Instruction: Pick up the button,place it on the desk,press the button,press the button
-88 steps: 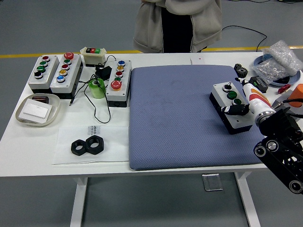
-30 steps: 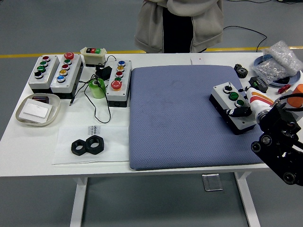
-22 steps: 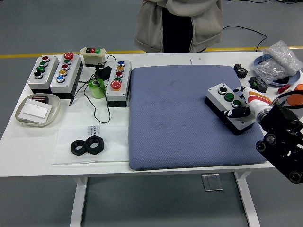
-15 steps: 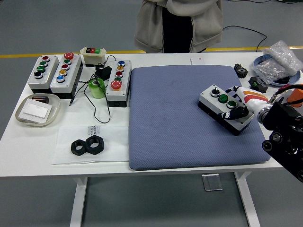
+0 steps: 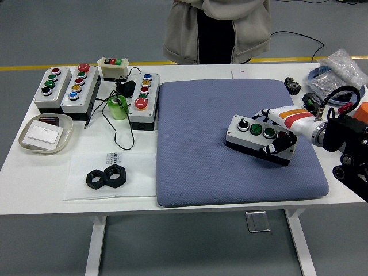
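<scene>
A grey button box [image 5: 253,137] with one black knob and two green buttons sits tilted over the blue mat [image 5: 195,155], right of its middle. My right hand [image 5: 278,131] is shut on the box's right end: white fingers over the top, black thumb on the near side. The arm comes in from the right edge. My left arm does not show.
Three more button boxes [image 5: 53,86] [image 5: 80,83] [image 5: 144,99] and a small switch box [image 5: 113,66] stand at the back left with a green tape roll [image 5: 118,107]. A tray [image 5: 46,133] and two black nuts [image 5: 107,177] lie front left. A person [image 5: 215,29] stands behind the table. Clutter [image 5: 336,75] fills the back right corner.
My right hand has carried the button box leftward, from the mat's right edge toward its middle, turning it more crosswise. The forearm swung up and out to the right.
</scene>
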### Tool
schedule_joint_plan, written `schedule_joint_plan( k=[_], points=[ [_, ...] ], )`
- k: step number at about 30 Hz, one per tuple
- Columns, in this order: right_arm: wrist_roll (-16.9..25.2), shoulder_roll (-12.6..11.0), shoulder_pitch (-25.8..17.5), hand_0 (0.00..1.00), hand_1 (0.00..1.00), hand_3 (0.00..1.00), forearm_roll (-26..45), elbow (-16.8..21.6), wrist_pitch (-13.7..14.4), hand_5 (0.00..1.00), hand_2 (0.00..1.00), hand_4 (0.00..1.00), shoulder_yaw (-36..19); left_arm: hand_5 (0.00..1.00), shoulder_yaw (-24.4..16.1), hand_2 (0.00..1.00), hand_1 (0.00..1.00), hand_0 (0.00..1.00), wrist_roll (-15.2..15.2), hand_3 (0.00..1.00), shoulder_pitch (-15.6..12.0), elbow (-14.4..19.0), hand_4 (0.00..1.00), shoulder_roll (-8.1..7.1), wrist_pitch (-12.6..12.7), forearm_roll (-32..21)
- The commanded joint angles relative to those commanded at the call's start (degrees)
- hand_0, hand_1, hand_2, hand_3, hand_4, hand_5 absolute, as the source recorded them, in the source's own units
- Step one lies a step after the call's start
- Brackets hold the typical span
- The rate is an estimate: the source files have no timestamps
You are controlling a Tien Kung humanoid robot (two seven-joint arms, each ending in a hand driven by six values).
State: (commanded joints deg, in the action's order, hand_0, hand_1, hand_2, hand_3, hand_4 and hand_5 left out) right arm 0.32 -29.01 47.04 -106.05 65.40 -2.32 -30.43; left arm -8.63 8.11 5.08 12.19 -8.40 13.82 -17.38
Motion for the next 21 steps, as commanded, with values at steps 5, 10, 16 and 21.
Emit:
schedule_joint_plan(
  k=[5, 10, 16, 21],
  points=[
    [5.1, -0.2, 2.2, 0.678, 0.531, 0.704, -3.6, -1.0, 1.6, 0.042, 0.55, 0.797, 2.7, 0.998, 0.0, 0.891, 0.831, 0.686, 0.0, 0.832, 0.1, 0.0, 0.648, 0.02, 0.0, -0.1],
    [7.8, 0.2, 3.7, 0.686, 0.551, 0.74, -7.7, -2.1, 3.5, 0.041, 0.579, 0.806, 4.6, 0.998, 0.1, 0.891, 0.831, 0.688, 0.0, 0.832, 0.1, 0.0, 0.647, 0.04, 0.0, -0.2],
    [9.6, 0.2, 5.4, 0.698, 0.575, 0.797, -8.5, -4.1, 4.4, 0.033, 0.606, 0.81, 6.9, 0.998, 0.1, 0.89, 0.831, 0.691, 0.1, 0.832, 0.2, 0.0, 0.647, 0.03, 0.0, -0.4],
    [11.4, 0.2, 6.0, 0.728, 0.591, 0.836, -6.9, -6.1, 5.8, 0.002, 0.628, 0.829, 7.6, 0.998, 0.1, 0.89, 0.831, 0.691, 0.0, 0.832, 0.2, 0.0, 0.647, 0.02, 0.0, -0.3]
  ],
)
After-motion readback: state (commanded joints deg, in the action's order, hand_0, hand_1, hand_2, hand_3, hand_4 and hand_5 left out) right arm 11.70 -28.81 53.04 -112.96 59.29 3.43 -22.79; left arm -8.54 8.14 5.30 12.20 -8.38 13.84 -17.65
